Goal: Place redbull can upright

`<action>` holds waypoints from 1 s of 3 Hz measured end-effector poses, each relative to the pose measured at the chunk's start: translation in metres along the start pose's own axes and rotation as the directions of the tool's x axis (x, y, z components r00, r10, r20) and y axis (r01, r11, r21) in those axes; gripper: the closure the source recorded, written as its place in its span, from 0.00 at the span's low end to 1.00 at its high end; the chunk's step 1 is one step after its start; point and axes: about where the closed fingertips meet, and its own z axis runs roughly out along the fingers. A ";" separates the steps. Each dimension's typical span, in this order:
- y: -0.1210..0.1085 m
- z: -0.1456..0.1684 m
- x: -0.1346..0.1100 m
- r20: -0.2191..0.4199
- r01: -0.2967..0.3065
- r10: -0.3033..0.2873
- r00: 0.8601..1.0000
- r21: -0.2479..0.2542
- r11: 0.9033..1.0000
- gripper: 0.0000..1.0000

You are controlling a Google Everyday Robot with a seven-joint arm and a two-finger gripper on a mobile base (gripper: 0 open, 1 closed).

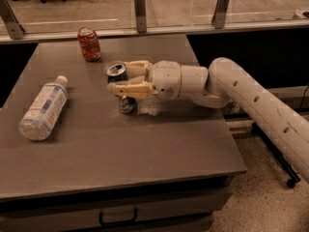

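The redbull can (pixel 120 87) leans to the left near the middle of the grey table (pixel 106 149), its silver top at the upper end and its base on or just above the surface. My gripper (pixel 120 79) reaches in from the right, with one cream finger behind the can and one in front, opening around its middle. The fingers hide most of the can's body.
A shorter red-orange can (pixel 89 44) stands upright at the back of the table. A clear plastic bottle (pixel 43 108) lies on its side at the left. A crumpled clear wrapper (pixel 147 108) lies under my wrist. The table's right edge drops to the floor.
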 end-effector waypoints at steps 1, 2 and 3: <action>0.000 -0.002 0.002 -0.012 -0.003 0.003 1.000 0.003 1.000 0.00; -0.002 -0.012 0.006 -0.042 -0.008 0.009 0.999 0.025 1.000 0.00; -0.006 -0.042 0.006 -0.134 -0.001 0.010 0.991 0.069 0.998 0.00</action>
